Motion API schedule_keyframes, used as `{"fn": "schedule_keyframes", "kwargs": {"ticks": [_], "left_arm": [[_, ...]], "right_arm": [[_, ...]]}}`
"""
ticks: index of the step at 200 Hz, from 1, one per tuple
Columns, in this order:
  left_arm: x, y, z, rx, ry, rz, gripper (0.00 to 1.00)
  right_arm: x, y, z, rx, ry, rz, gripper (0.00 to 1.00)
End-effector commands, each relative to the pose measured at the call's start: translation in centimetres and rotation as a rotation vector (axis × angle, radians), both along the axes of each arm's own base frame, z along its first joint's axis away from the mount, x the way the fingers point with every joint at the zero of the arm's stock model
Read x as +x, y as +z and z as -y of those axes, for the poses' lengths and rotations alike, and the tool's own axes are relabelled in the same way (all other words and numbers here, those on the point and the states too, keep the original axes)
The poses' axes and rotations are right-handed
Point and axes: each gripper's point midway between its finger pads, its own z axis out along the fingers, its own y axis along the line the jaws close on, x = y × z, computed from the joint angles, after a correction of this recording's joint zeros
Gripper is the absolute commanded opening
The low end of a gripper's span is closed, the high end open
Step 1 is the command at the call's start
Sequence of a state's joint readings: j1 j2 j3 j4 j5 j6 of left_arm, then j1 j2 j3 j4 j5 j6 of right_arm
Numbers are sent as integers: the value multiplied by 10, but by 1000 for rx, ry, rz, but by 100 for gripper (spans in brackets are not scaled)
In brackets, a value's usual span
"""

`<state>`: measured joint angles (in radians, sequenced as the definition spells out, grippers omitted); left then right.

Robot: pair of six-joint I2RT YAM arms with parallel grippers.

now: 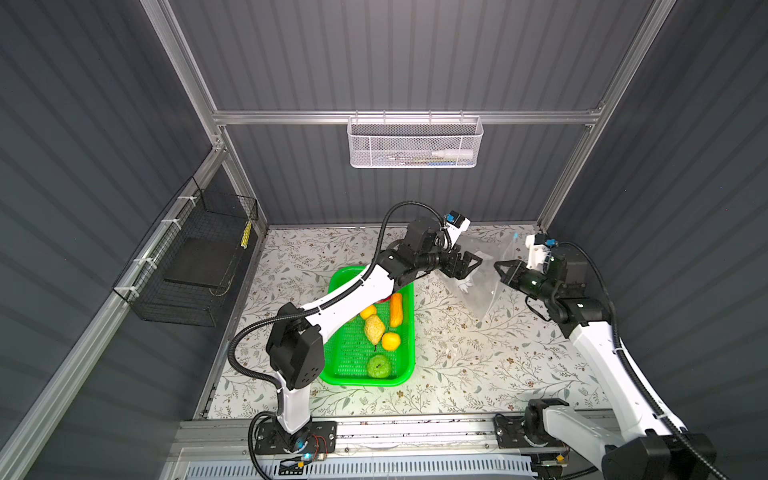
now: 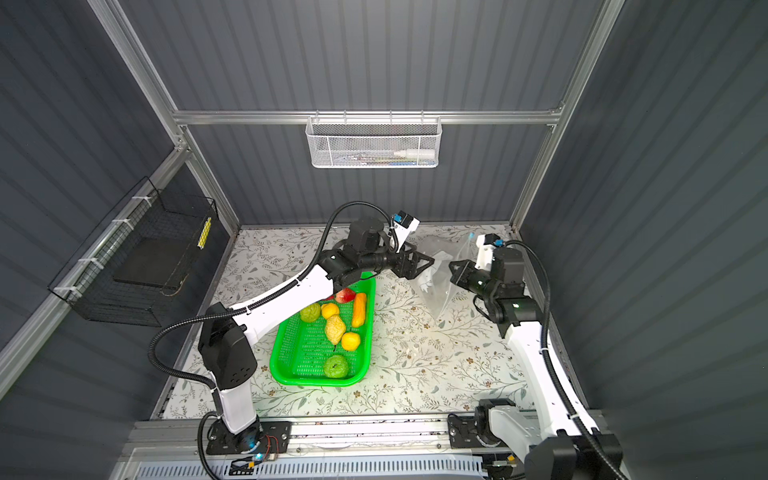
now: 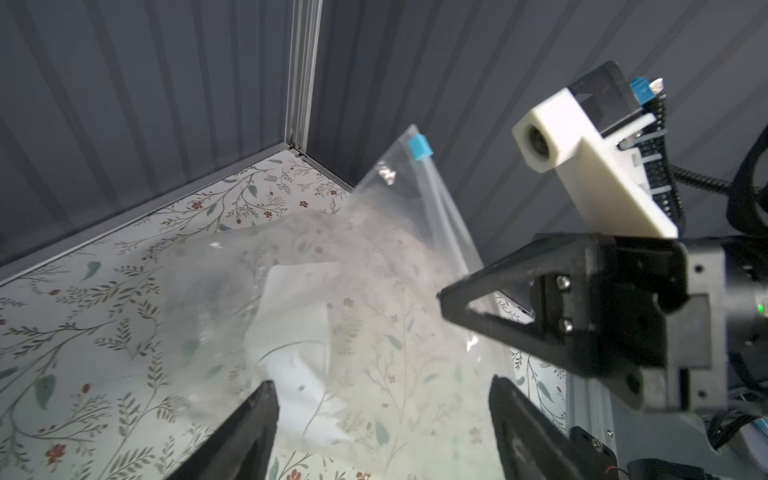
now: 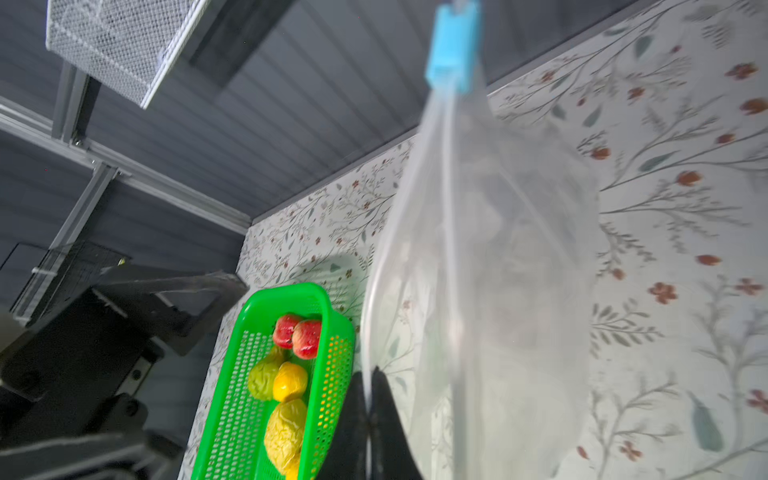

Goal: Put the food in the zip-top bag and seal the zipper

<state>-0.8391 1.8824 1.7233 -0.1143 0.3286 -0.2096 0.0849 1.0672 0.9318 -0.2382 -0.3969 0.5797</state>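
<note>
Jaws: left gripper (image 1: 473, 266) spread, right gripper (image 4: 368, 415) pinches zip-top bag (image 1: 478, 291) mouth | bag hangs near bench's (image 1: 457, 365) far right corner, between your grippers | food (image 1: 374, 328) lies in green basket (image 1: 409, 332), nearer your left arm (image 1: 345, 299).

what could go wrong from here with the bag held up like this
The right gripper pinches only a thin edge of the clear crinkly zip-top bag; it may slip free. The left gripper is open and holds nothing, so the mouth could sag shut.
</note>
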Motion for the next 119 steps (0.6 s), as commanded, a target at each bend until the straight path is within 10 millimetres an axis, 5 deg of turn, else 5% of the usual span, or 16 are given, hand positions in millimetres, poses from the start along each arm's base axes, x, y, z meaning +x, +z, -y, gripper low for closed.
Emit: {"fn": "schedule_keyframes", "kwargs": {"ticks": [1,68,97,119], "left_arm": [[-5,-4,9,-35,-20,-40,81],[-17,-35,13,31,-28,-75,75],[-20,-50,11,105,-7,-46,60],[-24,-62,10,153,2,-29,59]], "right_arm": [[11,11,-14,41,-14,23,0],[31,-2,-23,115,-127,-57,0],[35,-13,-17,104,-179,-101,0],[38,-14,-14,97,-195,-103,0]]}}
